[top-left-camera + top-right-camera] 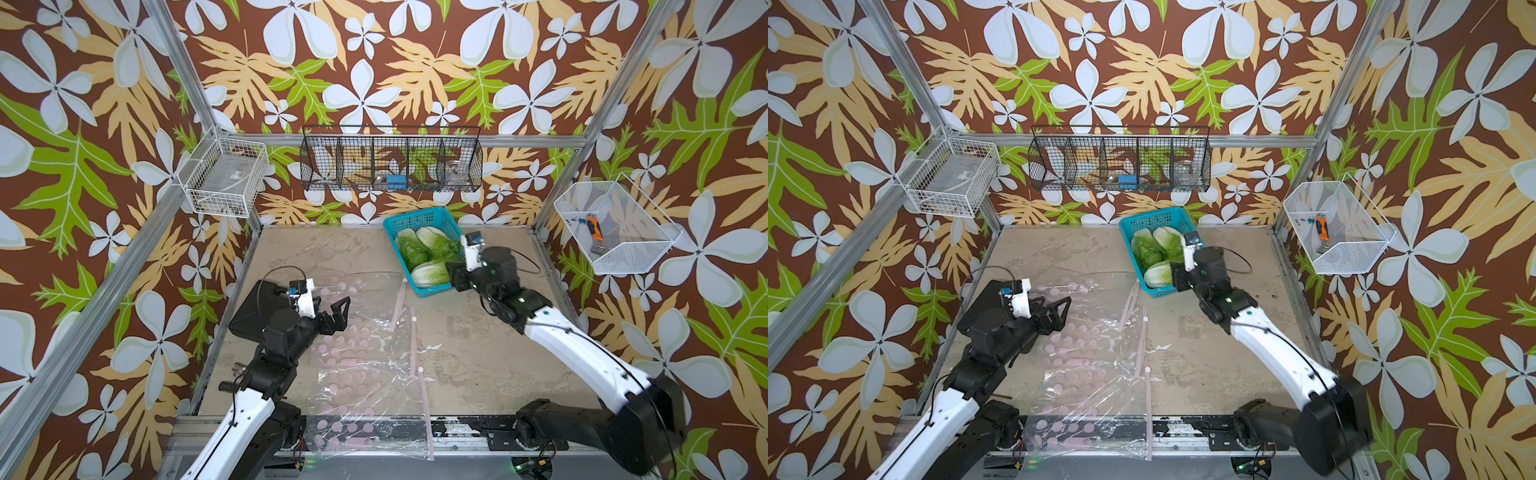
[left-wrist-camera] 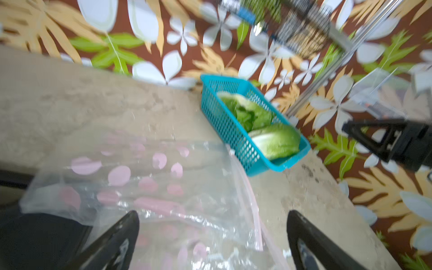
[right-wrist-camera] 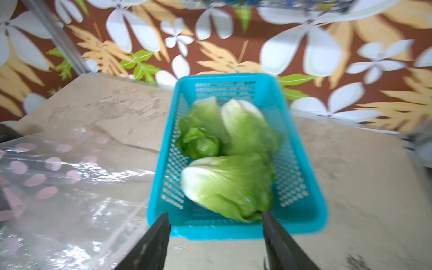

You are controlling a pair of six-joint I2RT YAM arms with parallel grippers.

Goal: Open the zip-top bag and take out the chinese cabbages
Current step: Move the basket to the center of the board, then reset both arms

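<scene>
Showing right claw (image 3: pixel 215 213) parted: right wrist view only.

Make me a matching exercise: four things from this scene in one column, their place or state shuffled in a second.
1 chinese cabbages
2 zip-top bag
3 left gripper
4 right gripper

A open, over the bag
B in the teal basket
C open, at the basket's near end
D spread on the table

Pairs: 1-B, 2-D, 3-A, 4-C

No legible text, labels or signs.
</scene>
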